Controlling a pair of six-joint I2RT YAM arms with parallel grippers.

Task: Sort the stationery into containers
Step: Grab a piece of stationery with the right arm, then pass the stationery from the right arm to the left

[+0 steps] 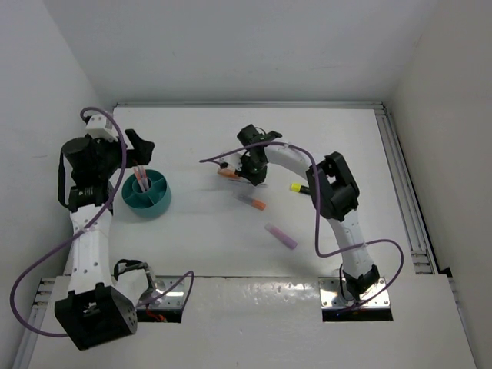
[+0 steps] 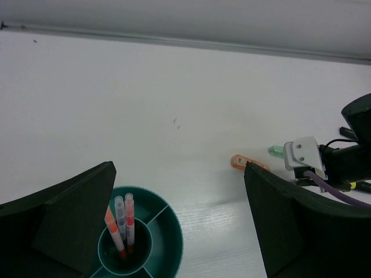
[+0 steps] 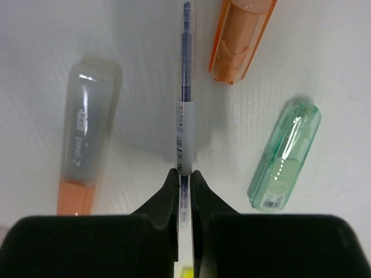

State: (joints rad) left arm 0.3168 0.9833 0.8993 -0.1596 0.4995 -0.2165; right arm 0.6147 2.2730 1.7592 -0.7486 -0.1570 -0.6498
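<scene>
Right hand (image 3: 184, 178): pinching slim clear blue-cored pen (image 3: 184, 104), frame centre, presumably for lifting. Left hand (image 2: 179, 194): wide, waiting above round teal divided bowl (image 2: 167, 233).

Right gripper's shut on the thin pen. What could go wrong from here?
1. The right gripper pinches the thin pen at one end, so most of it sticks out; it may pivot on the lift.
2. The grey highlighter and mint highlighter lie close on either side; a swinging pen could knock them.
3. The left gripper hangs open at the teal bowl, likely crowding the drop-off.
</scene>
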